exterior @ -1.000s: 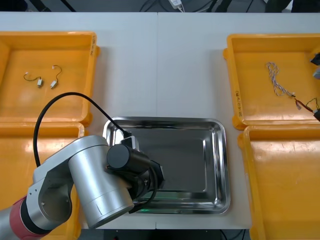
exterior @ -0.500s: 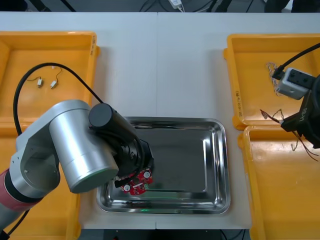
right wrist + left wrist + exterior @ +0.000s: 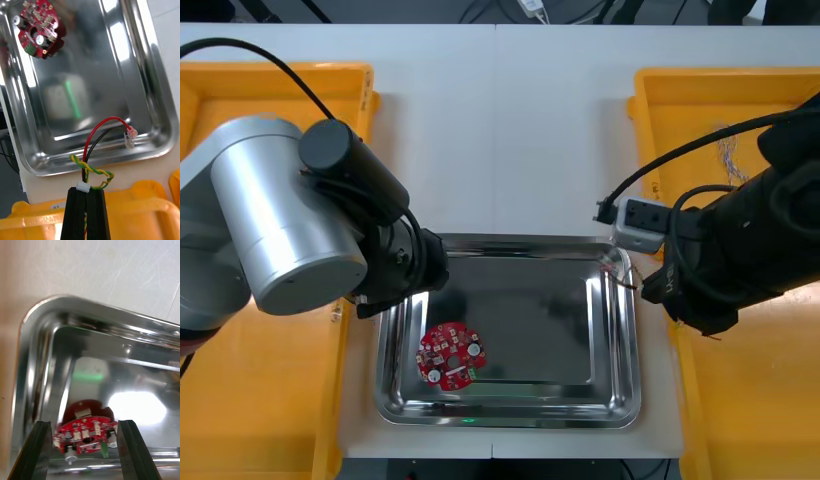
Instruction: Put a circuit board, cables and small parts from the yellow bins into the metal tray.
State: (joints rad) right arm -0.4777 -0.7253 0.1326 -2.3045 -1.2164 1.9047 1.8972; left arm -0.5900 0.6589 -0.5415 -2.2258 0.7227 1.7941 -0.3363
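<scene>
Front view: the tray (image 3: 510,242) sits on the table (image 3: 500,130) between the bins (image 3: 280,80), two on each side.
Board: the board (image 3: 449,355) lies flat on the tray floor, close to the left wall and toward the near end. No finger touches it.
Left gripper: the left gripper (image 3: 84,423) hangs above the left part of the tray. Its fingers (image 3: 37,450) are spread wide and grasp nothing. In the left wrist view the board lies on the tray floor below, framed between the two fingers, with its red reflection in the metal behind it.
Right gripper: the right gripper (image 3: 88,189) is clenched on the cable (image 3: 98,129), its fingers pressed together around it. It sits just outside the tray's right rim, above the strip of table between the tray and the near right bin.
Cable: it has red and black strands and a twisted yellow-green pair, and it runs out from the fingertips toward the tray. Its free end carries a small clear plug (image 3: 129,140), which is over the tray floor near a corner. Whether the plug touches the metal cannot be told.
Right arm: the right arm (image 3: 740,250) is black and reaches in across the two right bins.
Far right bin: a twisted cable (image 3: 726,152) lies inside, partly behind the right arm.
</scene>
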